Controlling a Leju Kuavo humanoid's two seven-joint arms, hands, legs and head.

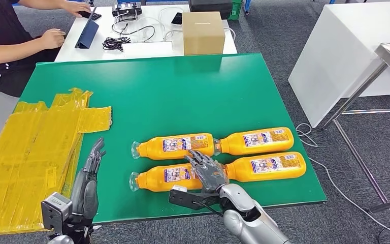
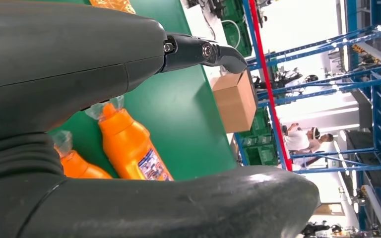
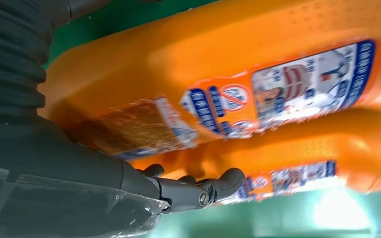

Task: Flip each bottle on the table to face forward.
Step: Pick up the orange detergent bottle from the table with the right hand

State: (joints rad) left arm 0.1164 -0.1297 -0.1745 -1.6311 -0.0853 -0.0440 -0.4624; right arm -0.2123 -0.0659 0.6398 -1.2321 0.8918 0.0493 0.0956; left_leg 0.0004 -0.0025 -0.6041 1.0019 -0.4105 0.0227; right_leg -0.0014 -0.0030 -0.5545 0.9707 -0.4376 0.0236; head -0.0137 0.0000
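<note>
Several orange bottles lie on their sides in two rows on the green table [image 1: 183, 91], labels up. The far row holds a left bottle [image 1: 175, 146] and a right bottle [image 1: 256, 141]. The near row has a left bottle [image 1: 162, 178] and a right bottle [image 1: 269, 166]. My right hand [image 1: 206, 170] rests with spread fingers on the near left bottle's base end, reaching toward the far left one. The right wrist view shows its fingers [image 3: 198, 191] beside a labelled bottle [image 3: 228, 84]. My left hand [image 1: 89, 175] is held open in the air at the front left, apart from the bottles [image 2: 129, 148].
Yellow plastic sheets [image 1: 30, 147] cover the table's left side. A cardboard box [image 1: 203, 33] stands on a white desk just beyond the far edge. A person [image 1: 5, 40] sits at the far left with a tablet. A white table [image 1: 345, 51] stands to the right.
</note>
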